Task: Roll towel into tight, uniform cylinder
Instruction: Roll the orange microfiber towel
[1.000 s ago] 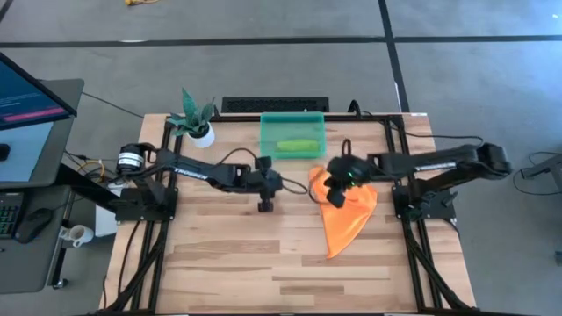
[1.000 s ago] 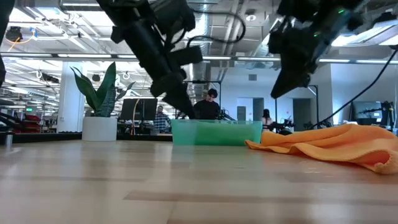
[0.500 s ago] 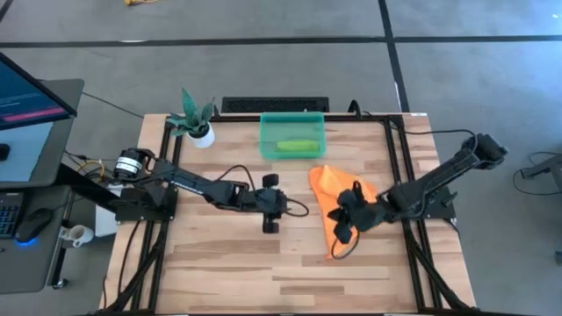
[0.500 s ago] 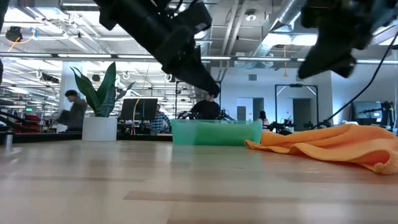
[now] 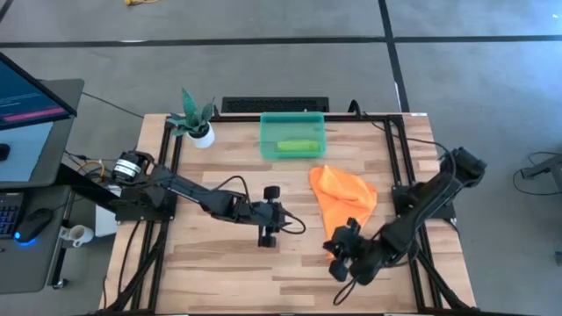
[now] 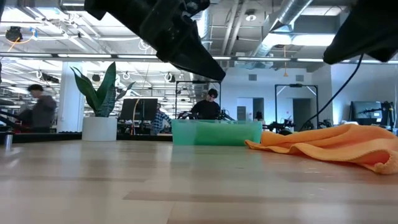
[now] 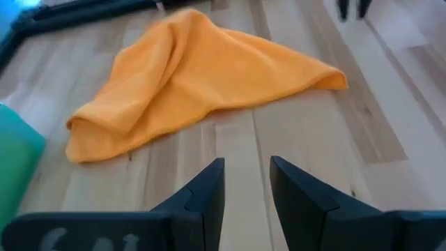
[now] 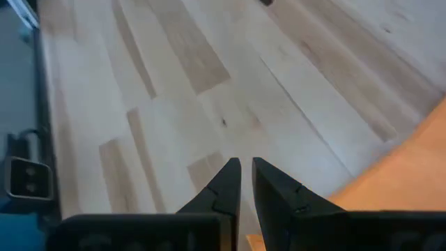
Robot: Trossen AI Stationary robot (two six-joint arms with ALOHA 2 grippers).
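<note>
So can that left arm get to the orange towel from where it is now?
Probably yes. The left gripper faces the orange towel, with only bare table between them.

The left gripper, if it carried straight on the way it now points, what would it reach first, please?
Probably the orange towel: it lies crumpled on the wooden table directly ahead of the left gripper, with only bare wood between them.

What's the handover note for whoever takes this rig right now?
Left gripper: empty, fingers slightly apart, above bare wood mid-table, facing the towel.
Right gripper: empty, fingers nearly together, at the towel's near tip.
Orange towel: loose, crumpled heap right of centre, in front of the green bin.
Done: nothing rolled.
Left: flatten the towel, roll it tight and even.
</note>
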